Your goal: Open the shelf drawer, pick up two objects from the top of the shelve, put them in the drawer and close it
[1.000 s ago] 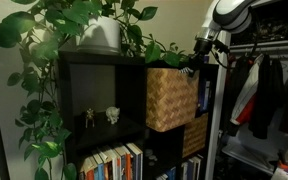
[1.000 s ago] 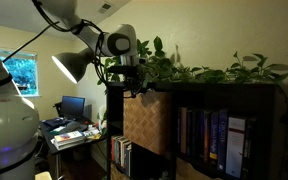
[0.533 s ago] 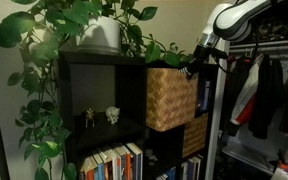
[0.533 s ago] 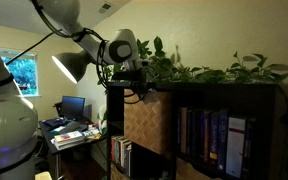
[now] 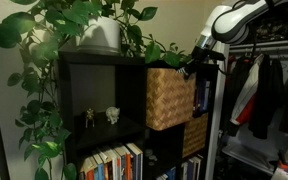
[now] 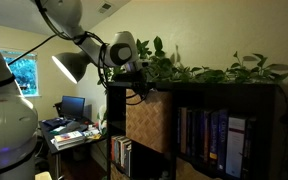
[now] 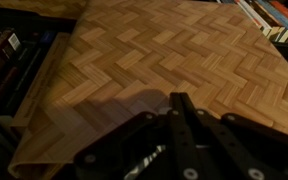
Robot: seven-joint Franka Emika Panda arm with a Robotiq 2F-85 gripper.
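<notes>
From the left, I see in an exterior view the potted plant (image 5: pixel 102 35) atop the black shelf (image 5: pixel 84 62), then the woven drawer (image 5: pixel 169 98) jutting from its upper compartment with my gripper (image 5: pixel 192 68) at its top front edge, while only the wrist view shows the fingers (image 7: pixel 174 120) pressed together over the weave.

Woven drawer (image 5: pixel 170 97) jutting from shelf (image 5: pixel 62 100), plant leaves (image 5: pixel 144 40) crowding the shelf top, open air in front
</notes>
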